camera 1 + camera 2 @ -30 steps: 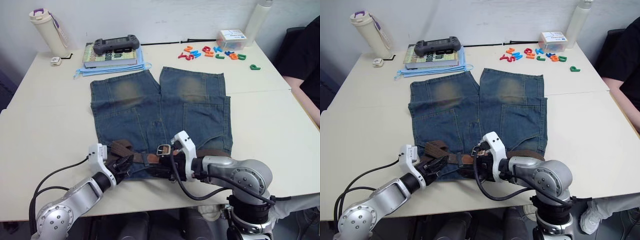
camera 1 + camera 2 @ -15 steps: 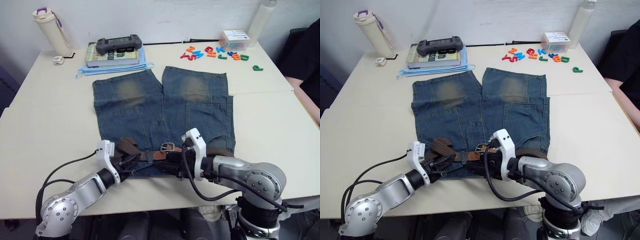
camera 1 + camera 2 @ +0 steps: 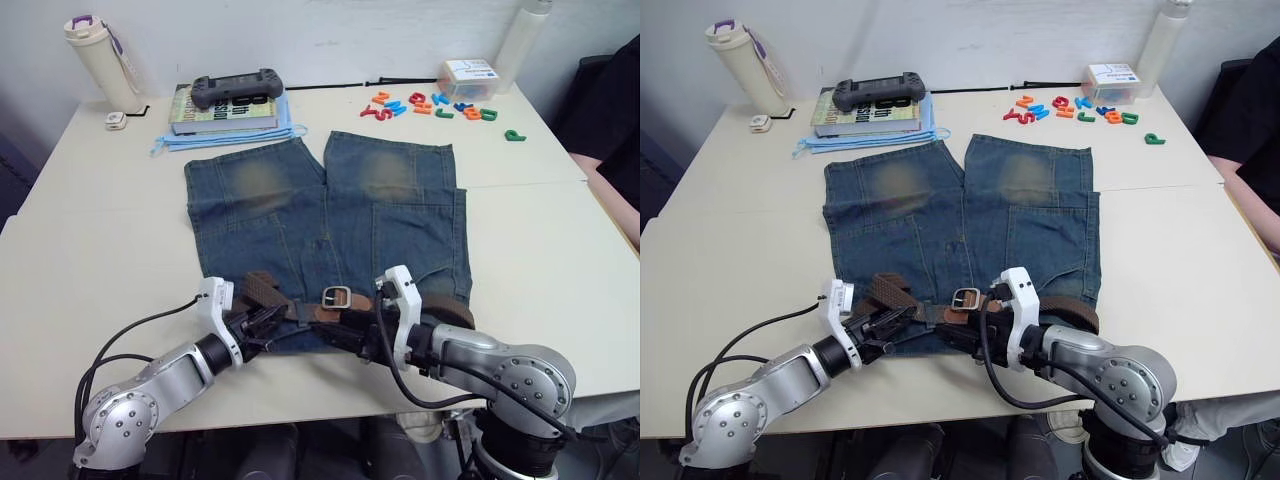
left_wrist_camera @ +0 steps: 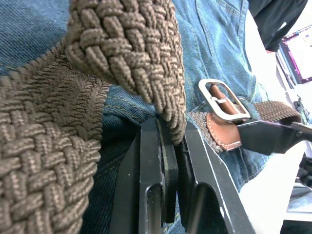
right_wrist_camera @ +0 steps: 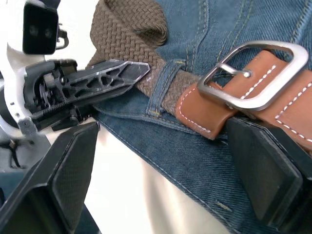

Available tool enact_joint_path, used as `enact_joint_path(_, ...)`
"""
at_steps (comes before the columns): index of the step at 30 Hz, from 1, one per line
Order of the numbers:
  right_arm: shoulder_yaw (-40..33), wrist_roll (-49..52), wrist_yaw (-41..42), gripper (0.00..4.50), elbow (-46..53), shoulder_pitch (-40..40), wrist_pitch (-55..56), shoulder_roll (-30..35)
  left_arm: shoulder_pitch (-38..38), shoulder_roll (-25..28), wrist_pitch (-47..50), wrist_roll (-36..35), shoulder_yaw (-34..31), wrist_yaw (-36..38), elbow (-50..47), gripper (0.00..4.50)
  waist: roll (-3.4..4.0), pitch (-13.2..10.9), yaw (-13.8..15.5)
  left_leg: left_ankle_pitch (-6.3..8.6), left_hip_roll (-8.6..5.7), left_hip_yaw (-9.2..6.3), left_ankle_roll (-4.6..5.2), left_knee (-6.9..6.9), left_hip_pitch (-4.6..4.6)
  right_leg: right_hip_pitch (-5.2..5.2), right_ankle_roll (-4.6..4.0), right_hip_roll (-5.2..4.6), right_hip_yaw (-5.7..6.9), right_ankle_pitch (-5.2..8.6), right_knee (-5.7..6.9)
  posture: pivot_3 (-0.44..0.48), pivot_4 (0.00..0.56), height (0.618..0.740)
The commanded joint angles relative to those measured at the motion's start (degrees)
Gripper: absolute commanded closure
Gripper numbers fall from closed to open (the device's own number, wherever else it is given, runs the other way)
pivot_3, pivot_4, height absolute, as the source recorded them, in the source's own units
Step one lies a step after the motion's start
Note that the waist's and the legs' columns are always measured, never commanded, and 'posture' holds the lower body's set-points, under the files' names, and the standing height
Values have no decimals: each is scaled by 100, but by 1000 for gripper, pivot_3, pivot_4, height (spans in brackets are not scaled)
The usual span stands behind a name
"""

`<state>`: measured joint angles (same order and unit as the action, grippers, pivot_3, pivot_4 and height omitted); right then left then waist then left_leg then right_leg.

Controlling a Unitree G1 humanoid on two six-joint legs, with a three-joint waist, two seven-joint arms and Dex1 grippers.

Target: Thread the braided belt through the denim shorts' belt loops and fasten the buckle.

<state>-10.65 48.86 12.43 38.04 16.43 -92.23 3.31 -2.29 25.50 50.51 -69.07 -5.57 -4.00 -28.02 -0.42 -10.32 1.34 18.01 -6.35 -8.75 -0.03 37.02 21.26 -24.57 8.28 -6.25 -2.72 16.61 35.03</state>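
Note:
The denim shorts [image 3: 290,210] lie flat on the table, waistband toward me. The braided belt [image 3: 262,288] runs along the waistband and folds into a loop at its left end. It passes under a belt loop [image 5: 158,83]. The silver buckle [image 3: 337,296] on its tan leather end lies on the waistband's middle. My left gripper [image 3: 266,322] is shut on the braided belt's edge [image 4: 175,122] below the fold. My right gripper [image 5: 163,126] is open just right of the buckle, one finger [image 5: 265,168] against the tan leather.
A book [image 3: 225,112] with a game controller [image 3: 235,88] lies at the back left beside a cream bottle [image 3: 98,60]. Coloured letters [image 3: 430,103], a white box [image 3: 464,76] and a white bottle [image 3: 520,40] stand at the back right. A person's dark sleeve [image 3: 612,100] is at the right edge.
My right gripper has slid to the right along the waistband, leaving the buckle uncovered on its left. The left gripper has also moved a little to the right.

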Motion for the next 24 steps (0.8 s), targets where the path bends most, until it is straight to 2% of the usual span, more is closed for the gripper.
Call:
enact_joint_path(1,-308,932,-86,62,-90,-553,-27,-344,-150,125,12,142,221,686,-277,4500,0,0,0,0,0,0,0,-1,0,0,0,0,0,0,0,0,150,730)
enact_joint_path(12,-499,1231,-528,62,-441,-676,-27,-160,-196,194,-146,620,473,1265,-378,4500,1,0,-9,2,4,1,-1,-5,-1,-1,-3,0,0,2,-2,0,150,730)
enact_joint_path(24,-717,1392,-789,62,-699,-481,-27,477,-348,126,-130,810,363,1336,-329,4500,3,3,6,5,1,1,4,-3,-3,6,-3,-3,0,2,-10,0,150,730)
